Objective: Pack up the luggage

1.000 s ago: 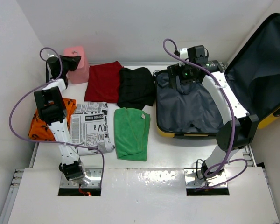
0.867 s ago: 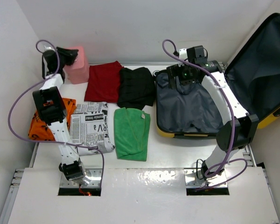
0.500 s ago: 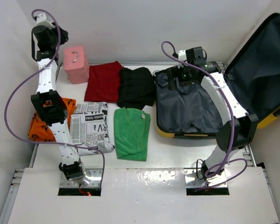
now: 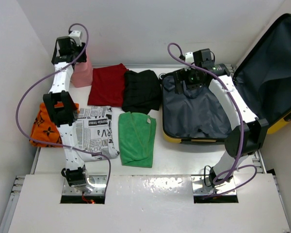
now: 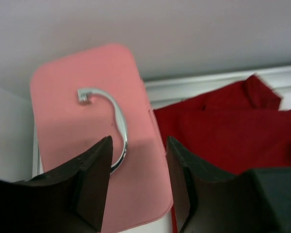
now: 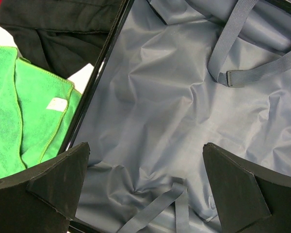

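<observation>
The pink case [image 5: 63, 126] sits below the parted, empty left claw [image 5: 138, 148]; the luggage [image 6: 174, 107] lies under the wide-spread right claw [image 6: 145, 155].

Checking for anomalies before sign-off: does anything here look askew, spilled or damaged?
Nothing spilled or damaged. The luggage lies open and empty, its straps loose. The orange cloth lies folded like the other clothes, at the left edge of the table.

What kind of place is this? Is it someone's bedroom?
Probably not a bedroom. It looks more like a robot test bench: robot arms bolted to a white table, plain walls close around, and folded clothes laid beside the open luggage.
</observation>
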You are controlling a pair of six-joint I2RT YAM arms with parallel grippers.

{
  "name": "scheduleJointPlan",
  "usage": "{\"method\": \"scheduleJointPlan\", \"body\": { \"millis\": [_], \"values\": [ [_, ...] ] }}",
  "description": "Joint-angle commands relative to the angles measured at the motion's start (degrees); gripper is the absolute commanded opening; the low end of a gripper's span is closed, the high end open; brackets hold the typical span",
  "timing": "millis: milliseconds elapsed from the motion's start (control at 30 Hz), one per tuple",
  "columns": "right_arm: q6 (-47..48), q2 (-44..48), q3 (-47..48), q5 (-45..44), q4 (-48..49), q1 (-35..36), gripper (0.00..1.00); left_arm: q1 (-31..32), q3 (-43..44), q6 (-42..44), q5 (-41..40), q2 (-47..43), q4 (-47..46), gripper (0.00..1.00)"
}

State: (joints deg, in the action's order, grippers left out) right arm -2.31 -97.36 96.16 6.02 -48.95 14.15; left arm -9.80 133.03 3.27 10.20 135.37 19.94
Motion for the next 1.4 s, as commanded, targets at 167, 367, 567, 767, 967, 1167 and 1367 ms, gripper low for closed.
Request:
{"method": "scheduleJointPlan", "body": {
  "millis": [167, 367, 567, 767, 967, 1167, 1367],
  "values": [
    [0.90, 2.00, -0.27, -0.75, 0.87, 0.53, 1.00, 0.31, 4.25, 3.85, -6.33, 3.58, 1.06, 0.53],
    [1.07, 2.00, -0.27, -0.66, 1.05, 0.53, 1.00, -0.22, 4.78, 3.85, -8.26, 6.04, 1.06, 0.53],
    [0.99, 1.74, 0.26, -0.92, 1.05, 0.44, 1.00, -2.32, 3.64, 1.92, -8.09, 7.36, 1.06, 0.48],
    [0.99, 1.30, 0.69, -0.84, 0.70, 0.53, 1.00, -5.67, 3.64, -3.44, 1.75, 9.64, 3.07, 0.25],
    [1.16, 0.42, 1.66, -0.84, 0.61, 0.88, 1.00, -5.67, 2.50, -2.21, 1.14, 9.65, 4.66, 0.17],
    [1.16, 0.07, 2.28, -0.75, 0.44, 1.49, 1.00, -5.67, 1.27, -2.12, 2.63, 7.72, 5.11, 0.00],
    [0.99, 0.07, 2.19, -0.49, 0.96, 1.76, 1.00, -5.67, -0.49, -8.44, 9.04, 0.95, -0.25, 0.00]
  ]
}}
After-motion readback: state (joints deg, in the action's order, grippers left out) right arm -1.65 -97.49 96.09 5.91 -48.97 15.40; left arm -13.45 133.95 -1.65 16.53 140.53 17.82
